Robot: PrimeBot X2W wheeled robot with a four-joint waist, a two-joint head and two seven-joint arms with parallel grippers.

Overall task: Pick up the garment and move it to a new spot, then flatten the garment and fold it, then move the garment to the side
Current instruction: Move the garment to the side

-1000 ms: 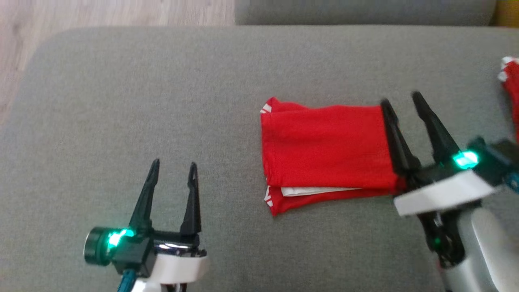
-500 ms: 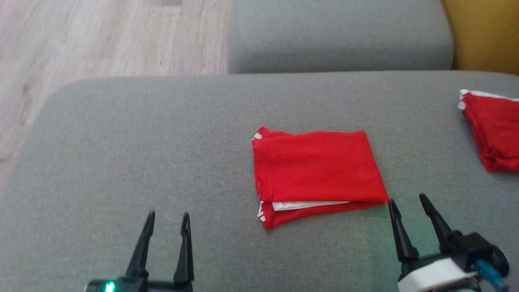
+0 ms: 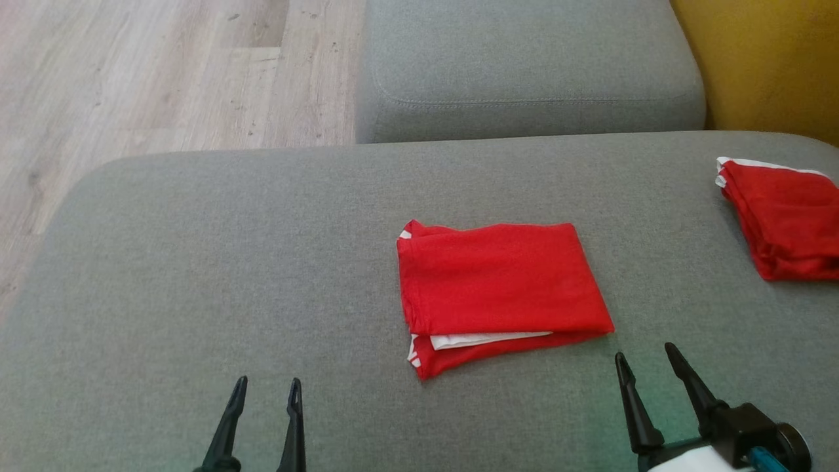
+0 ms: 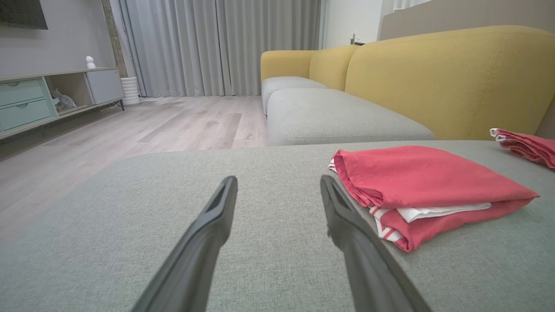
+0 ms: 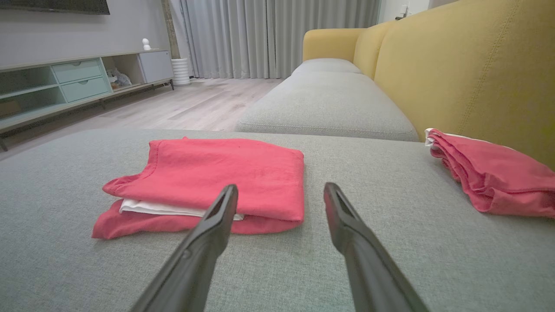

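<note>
A folded red garment (image 3: 498, 288) with white trim lies flat in the middle of the grey sofa cushion (image 3: 196, 275); it also shows as the garment (image 4: 425, 182) at the right of the left wrist view and the garment (image 5: 217, 177) just beyond my right fingers. My left gripper (image 3: 265, 388) is open near the cushion's front edge, well to the garment's left, holding nothing. My right gripper (image 3: 643, 364) is open just in front of the garment's near right corner, apart from the cloth. The same open grippers appear as left gripper (image 4: 277, 184) and right gripper (image 5: 281, 190).
A second red folded garment (image 3: 786, 216) lies at the cushion's right edge, also seen as the second garment (image 5: 490, 173). Another grey seat cushion (image 3: 524, 65) and a yellow backrest (image 3: 767, 59) lie beyond. Wooden floor (image 3: 131, 78) is at the far left.
My right gripper has pulled back off the garment's right edge toward the front. Both grippers sit lower in the head view, which has itself tilted up. The garment lies still.
</note>
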